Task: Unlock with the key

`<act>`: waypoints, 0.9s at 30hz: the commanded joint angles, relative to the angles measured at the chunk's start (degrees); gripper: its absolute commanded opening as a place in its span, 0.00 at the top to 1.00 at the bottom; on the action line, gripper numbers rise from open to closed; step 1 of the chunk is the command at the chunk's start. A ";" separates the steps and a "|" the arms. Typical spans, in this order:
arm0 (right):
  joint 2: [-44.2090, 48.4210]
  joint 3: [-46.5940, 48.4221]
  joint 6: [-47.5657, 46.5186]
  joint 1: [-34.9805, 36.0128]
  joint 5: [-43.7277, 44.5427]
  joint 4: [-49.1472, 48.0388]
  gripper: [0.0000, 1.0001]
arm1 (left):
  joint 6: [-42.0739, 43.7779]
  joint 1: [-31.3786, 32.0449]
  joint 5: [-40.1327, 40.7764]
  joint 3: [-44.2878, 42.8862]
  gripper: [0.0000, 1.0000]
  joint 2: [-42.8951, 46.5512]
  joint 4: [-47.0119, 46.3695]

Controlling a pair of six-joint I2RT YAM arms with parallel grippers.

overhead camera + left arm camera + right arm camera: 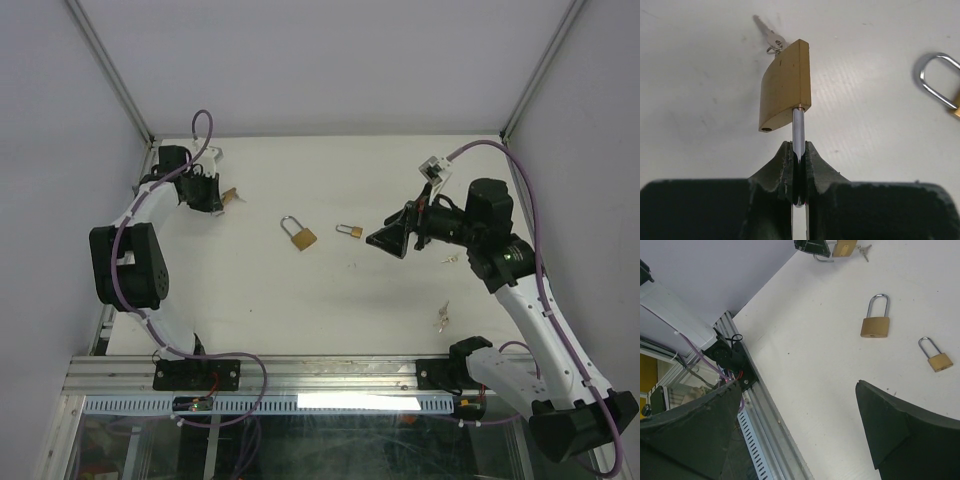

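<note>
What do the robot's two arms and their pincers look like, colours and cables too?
Both the left arm and right arm have white link shells joined by bulky black joint housings, with a purple cable looping along each. The left pincer and right pincer have matte dark, wedge-shaped fingers tapering to tips. No markings are legible.

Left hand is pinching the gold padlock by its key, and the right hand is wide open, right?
Not quite. The left hand is pinching the gold padlock by its silver shackle, not its key; the key sticks out of the other end. The left wrist view shows this. The right hand is wide open.
</note>
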State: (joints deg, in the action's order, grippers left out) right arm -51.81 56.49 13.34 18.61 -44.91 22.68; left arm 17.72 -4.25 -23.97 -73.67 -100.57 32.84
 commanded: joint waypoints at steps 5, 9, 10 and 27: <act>1.19 -0.42 -0.53 -0.32 0.08 -1.26 0.00 | 2.51 0.78 4.76 -0.39 1.00 0.10 -7.46; 1.24 -0.81 0.51 -0.31 0.08 -1.90 0.00 | -7.65 0.85 0.53 6.05 1.00 0.42 -5.51; 1.33 -0.75 0.56 -0.28 0.15 -2.01 0.00 | -9.88 0.86 -0.53 7.48 1.00 0.32 -4.97; 1.04 0.16 0.95 -0.30 -0.30 -0.72 0.00 | -25.49 0.05 -6.34 14.60 0.35 -0.26 -1.93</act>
State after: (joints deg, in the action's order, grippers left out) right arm -51.55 55.24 14.04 18.61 -44.86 23.00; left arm -2.39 -3.81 -28.82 -59.81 -100.64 27.97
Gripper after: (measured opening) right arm 0.996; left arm 0.414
